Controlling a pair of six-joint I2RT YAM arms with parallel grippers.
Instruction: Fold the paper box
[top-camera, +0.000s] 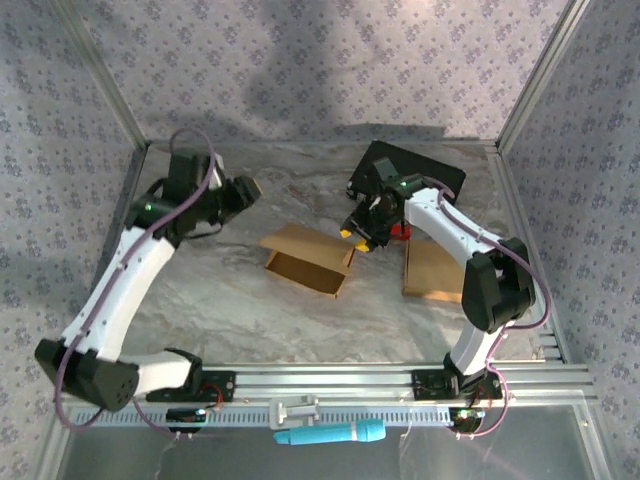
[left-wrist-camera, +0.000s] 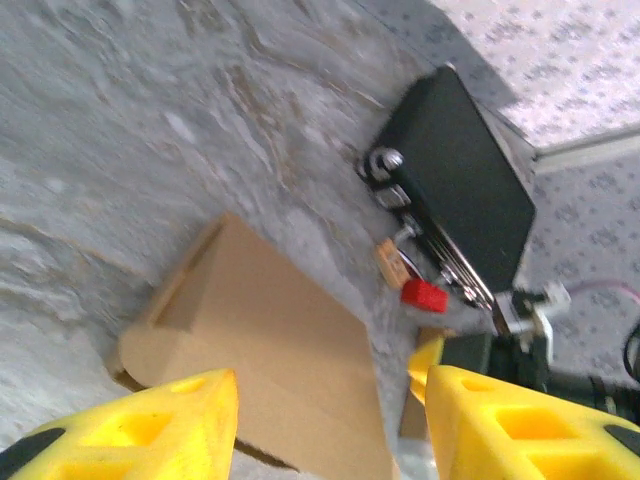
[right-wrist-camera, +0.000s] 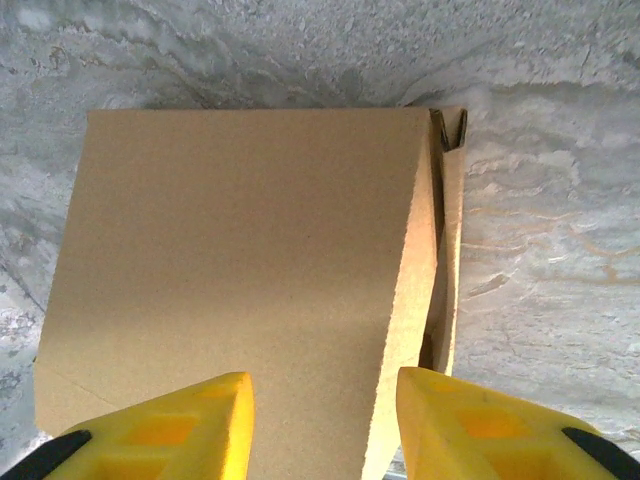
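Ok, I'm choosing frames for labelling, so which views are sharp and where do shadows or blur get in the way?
Top external: even light, a broad soft shadow on the patterned back wall, brown cardboard box clear. Left wrist: tilted and blurred, black rectangular case soft-edged. Right wrist: box surface sharp, grain visible.

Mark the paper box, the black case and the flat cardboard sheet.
paper box (top-camera: 298, 243), top external view, flap.
black case (left-wrist-camera: 460, 180), left wrist view, top face.
flat cardboard sheet (top-camera: 432, 270), top external view, centre.

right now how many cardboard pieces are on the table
2: a part-folded box mid-table, and a flat sheet to its right, partly under the right arm.
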